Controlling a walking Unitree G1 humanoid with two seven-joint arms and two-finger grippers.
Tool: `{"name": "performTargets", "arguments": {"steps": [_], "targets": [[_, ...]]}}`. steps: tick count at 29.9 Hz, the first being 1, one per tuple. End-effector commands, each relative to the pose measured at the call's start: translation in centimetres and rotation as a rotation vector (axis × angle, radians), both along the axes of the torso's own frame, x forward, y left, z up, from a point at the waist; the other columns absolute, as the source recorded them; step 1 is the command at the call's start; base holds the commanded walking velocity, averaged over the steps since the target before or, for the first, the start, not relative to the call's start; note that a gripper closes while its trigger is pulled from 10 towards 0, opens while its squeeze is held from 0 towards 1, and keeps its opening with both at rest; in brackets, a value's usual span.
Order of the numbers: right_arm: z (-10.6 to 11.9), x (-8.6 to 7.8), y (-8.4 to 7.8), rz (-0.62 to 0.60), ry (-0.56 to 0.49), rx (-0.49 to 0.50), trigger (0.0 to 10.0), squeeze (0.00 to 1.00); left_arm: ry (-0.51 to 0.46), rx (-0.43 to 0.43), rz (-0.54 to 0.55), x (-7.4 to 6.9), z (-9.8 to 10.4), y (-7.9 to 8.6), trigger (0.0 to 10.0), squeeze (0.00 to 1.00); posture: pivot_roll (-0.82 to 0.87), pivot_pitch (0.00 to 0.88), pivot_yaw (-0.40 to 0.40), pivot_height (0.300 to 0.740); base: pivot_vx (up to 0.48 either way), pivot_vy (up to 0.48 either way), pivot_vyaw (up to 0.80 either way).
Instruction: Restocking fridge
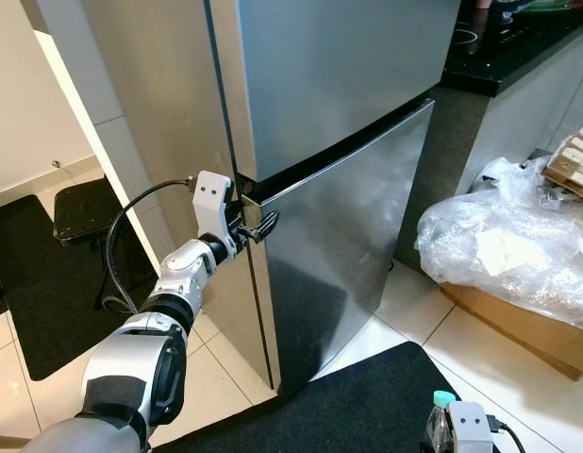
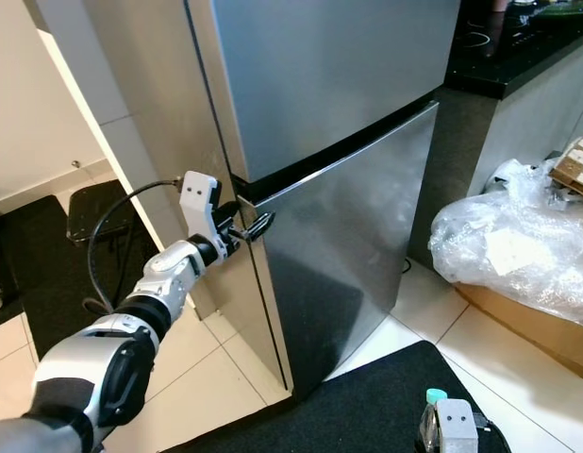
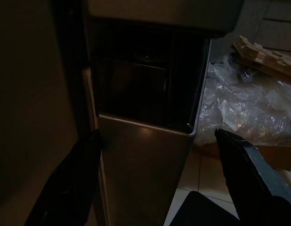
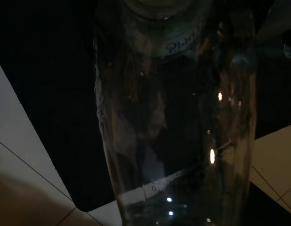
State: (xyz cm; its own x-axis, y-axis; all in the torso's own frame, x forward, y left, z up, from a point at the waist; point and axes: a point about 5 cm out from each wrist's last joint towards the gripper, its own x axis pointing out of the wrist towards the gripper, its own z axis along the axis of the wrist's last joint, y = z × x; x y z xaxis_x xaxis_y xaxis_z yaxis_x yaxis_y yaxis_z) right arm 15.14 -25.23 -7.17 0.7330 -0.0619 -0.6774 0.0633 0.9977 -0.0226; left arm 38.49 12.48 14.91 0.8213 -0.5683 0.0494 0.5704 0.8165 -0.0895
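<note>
Nearest the head camera, at the bottom edge, the right gripper holds a clear plastic bottle with a teal cap above a black floor mat. In the right wrist view the bottle sits close against the lens, so the fingers appear to be pinching it, though the fingers themselves are hidden there.

On the left, the silver left arm reaches forward and up to the steel fridge. The left gripper is at the dark seam between the upper door and the lower door, on the fridge's left edge. Its fingers are spread wide in the left wrist view, with the seam and the top of the lower door between them; they are closed on nothing. A black cable loops from the wrist down toward the tiled floor.

Left of the fridge lie another dark mat and a small black stool. To the right, a black counter runs alongside, and below it a heap of crumpled clear plastic wrap rests on a cardboard box.
</note>
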Motion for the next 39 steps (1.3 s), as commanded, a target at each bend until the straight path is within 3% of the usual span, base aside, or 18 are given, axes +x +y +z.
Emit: {"name": "performTargets", "arguments": {"steps": [1,7,8,9,12,16,35,39], "targets": [[0.1,0.2,0.2,-0.001,-0.020,0.009,10.0,0.00,0.008,-0.001,-0.016,0.0,0.0,0.0,10.0,0.00,-0.16,0.056,0.086,0.740,0.000,0.000,0.00],[0.1,0.2,0.1,-0.001,-0.022,0.007,10.0,0.00,0.014,-0.047,-0.112,-0.3,0.1,-0.6,10.0,0.00,-0.16,0.057,0.085,0.740,0.000,0.000,0.00],[0.1,0.2,0.1,0.000,-0.022,0.005,10.0,0.00,0.023,-0.087,-0.254,-0.8,0.0,-1.3,10.0,0.00,-0.16,0.057,0.085,0.740,0.000,0.000,0.00],[0.1,0.2,0.1,0.001,-0.022,0.004,10.0,0.00,0.027,-0.099,-0.301,-1.0,-0.1,-1.5,10.0,0.00,-0.16,0.057,0.085,0.740,0.000,0.000,0.00],[0.1,0.2,0.1,0.001,-0.022,0.004,10.0,0.00,0.029,-0.105,-0.328,-1.1,-0.1,-1.6,10.0,0.00,-0.16,0.057,0.085,0.740,0.000,0.000,0.00],[0.2,0.3,0.0,0.002,-0.026,0.003,10.0,0.00,0.053,-0.135,-0.529,-2.1,-0.5,-2.6,10.0,0.00,-0.16,0.055,0.081,0.740,0.000,0.000,0.00],[0.2,0.3,0.1,-0.005,-0.027,0.006,10.0,0.00,0.053,-0.132,-0.662,-3.4,-1.5,-4.4,10.0,0.00,-0.15,0.046,0.090,0.740,0.000,0.000,0.00],[0.1,0.1,0.1,-0.022,-0.016,0.005,10.0,0.00,0.078,-0.156,-0.796,-5.1,-3.0,-6.1,10.0,0.00,-0.15,0.040,0.095,0.740,0.000,0.000,0.00]]}}
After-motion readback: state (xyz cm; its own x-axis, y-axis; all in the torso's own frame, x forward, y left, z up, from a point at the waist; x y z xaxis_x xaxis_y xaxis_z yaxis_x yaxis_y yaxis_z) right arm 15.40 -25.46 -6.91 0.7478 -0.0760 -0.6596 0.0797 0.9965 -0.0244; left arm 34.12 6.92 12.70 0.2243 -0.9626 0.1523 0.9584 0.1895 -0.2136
